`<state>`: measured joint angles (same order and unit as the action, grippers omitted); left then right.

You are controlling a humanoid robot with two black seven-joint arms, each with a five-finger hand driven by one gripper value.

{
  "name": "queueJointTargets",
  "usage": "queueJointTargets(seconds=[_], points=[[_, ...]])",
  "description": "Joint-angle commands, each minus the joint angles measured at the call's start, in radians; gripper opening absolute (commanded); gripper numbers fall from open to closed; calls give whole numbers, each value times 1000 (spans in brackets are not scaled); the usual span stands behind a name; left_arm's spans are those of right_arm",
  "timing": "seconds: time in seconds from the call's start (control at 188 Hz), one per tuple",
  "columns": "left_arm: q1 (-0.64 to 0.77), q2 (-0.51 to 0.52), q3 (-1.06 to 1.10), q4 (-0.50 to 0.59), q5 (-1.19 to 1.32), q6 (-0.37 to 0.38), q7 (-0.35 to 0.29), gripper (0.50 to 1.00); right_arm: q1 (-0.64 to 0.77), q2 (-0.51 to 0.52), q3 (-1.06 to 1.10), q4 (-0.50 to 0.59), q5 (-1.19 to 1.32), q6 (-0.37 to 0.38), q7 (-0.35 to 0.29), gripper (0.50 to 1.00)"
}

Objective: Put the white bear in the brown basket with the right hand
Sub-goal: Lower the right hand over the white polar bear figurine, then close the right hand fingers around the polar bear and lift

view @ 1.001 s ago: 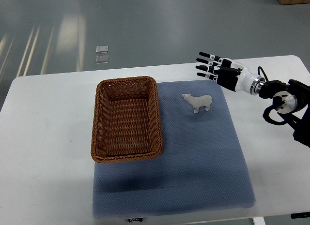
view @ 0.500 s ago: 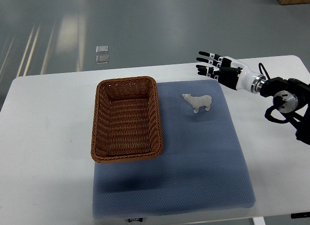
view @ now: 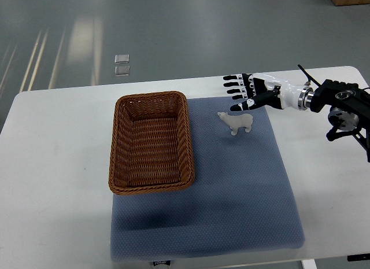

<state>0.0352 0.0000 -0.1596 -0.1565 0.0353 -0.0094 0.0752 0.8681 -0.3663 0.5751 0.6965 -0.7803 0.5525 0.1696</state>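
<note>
- At 7 o'clock from your right hand (view: 250,92), close below its fingertips (view: 229,87), stands the white bear (view: 236,122). You are not touching it, as far as this steep view lets you judge; height above it is hard to read.
- Your fingers are spread and straight, holding nothing; the thumb tip points down toward the bear's back.
- The bear's long axis runs roughly 9 to 3 o'clock, head toward 9, so your fingers lie nearly along it, not across it.
- Only your right arm shows, entering from 3 o'clock; the left is out of sight, so the right is the nearer hand.
- The brown basket (view: 151,188) sits at 9 o'clock from the bear, near but apart, its long side running 12 to 6 o'clock. It looks empty.
- Bear and basket rest on a blue mat (view: 231,211) laid over a white table (view: 52,165).
- Beyond the table at 12 o'clock is grey floor with two small pale squares (view: 122,65).
- You will likely need to drop and close around the bear's body, then carry it toward 9 o'clock over the basket rim.
</note>
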Motion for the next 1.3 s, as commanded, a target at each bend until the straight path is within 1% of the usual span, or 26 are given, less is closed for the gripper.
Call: queueJointTargets(seconds=[0.0,0.261,0.405,0.57,0.681,0.703,0.729,0.777,0.841,1.033,1.081,1.129,1.161,1.187,1.214,1.224,1.256,1.267,1.294], points=[[0,0,0,0,0,0,0,1000,12,1,-3,8,-131,-2,13,924],[0,0,0,0,0,0,0,1000,39,6,-11,21,-381,-46,18,924],[0,0,0,0,0,0,0,1000,54,20,-21,31,-514,-98,19,921],[0,0,0,0,0,0,0,1000,58,18,-69,37,-542,-131,21,915],[0,0,0,0,0,0,0,1000,57,20,-92,35,-547,-134,21,901],[0,0,0,0,0,0,0,1000,57,18,-96,35,-547,-135,21,893],[0,0,0,0,0,0,0,1000,55,20,-103,35,-547,-141,21,870],[0,0,0,0,0,0,0,1000,55,20,-110,35,-547,-154,21,864],[0,0,0,0,0,0,0,1000,54,21,-115,35,-547,-172,21,834],[0,0,0,0,0,0,0,1000,54,40,-139,32,-547,-192,21,817],[0,0,0,0,0,0,0,1000,55,46,-152,32,-547,-195,21,801],[0,0,0,0,0,0,0,1000,55,47,-155,32,-547,-195,21,795],[0,0,0,0,0,0,0,1000,55,47,-155,31,-547,-195,21,778],[0,0,0,0,0,0,0,1000,55,47,-156,31,-547,-195,21,748],[0,0,0,0,0,0,0,1000,55,46,-156,29,-547,-195,21,733],[0,0,0,0,0,0,0,1000,55,46,-156,29,-547,-195,21,717],[0,0,0,0,0,0,0,1000,55,46,-156,29,-547,-195,21,707],[0,0,0,0,0,0,0,1000,55,46,-156,29,-547,-195,21,691],[0,0,0,0,0,0,0,1000,55,46,-156,29,-547,-195,21,676]])
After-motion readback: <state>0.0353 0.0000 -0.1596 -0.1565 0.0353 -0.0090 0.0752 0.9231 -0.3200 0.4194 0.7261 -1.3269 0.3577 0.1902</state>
